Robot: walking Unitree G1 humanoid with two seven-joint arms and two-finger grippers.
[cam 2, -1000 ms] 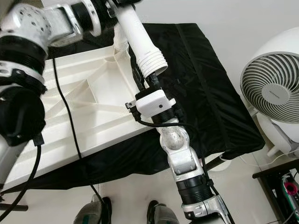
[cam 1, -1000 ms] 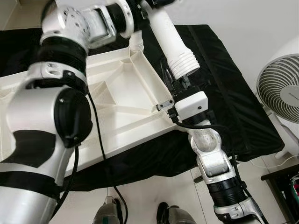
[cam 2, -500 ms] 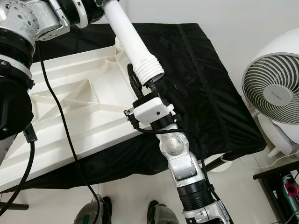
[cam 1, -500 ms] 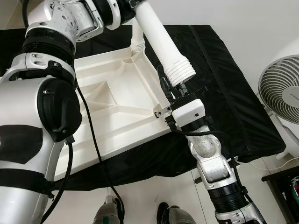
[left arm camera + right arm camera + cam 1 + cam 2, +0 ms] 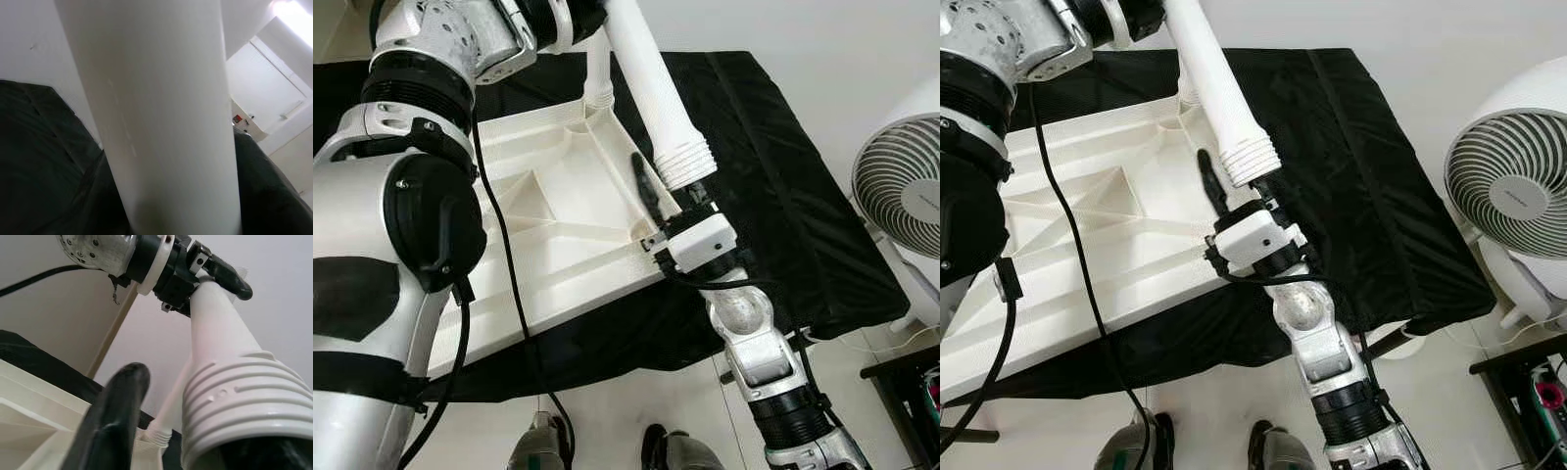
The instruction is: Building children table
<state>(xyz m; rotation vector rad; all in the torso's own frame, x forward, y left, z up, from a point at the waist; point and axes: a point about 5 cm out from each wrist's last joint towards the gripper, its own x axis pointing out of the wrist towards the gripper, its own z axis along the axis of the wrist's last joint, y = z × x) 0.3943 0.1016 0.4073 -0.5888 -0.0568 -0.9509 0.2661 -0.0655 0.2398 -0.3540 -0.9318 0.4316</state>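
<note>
The white plastic table top lies upside down on a black cloth. One white leg stands upright in its far right corner socket. My left gripper is shut on a second white leg, held slanting above the table top with its ribbed threaded end pointing down. My right gripper is open at the table top's near right corner. One black finger stands apart beside the threaded end. The other finger is inside the leg's hollow end.
A white floor fan stands to the right of the cloth-covered surface. A dark side table is at the lower right. My feet are on the pale floor at the near edge.
The right gripper's fingers have spread apart, and the wrist has moved slightly left. The leg's threaded end has moved only a little and is still right at the right gripper.
</note>
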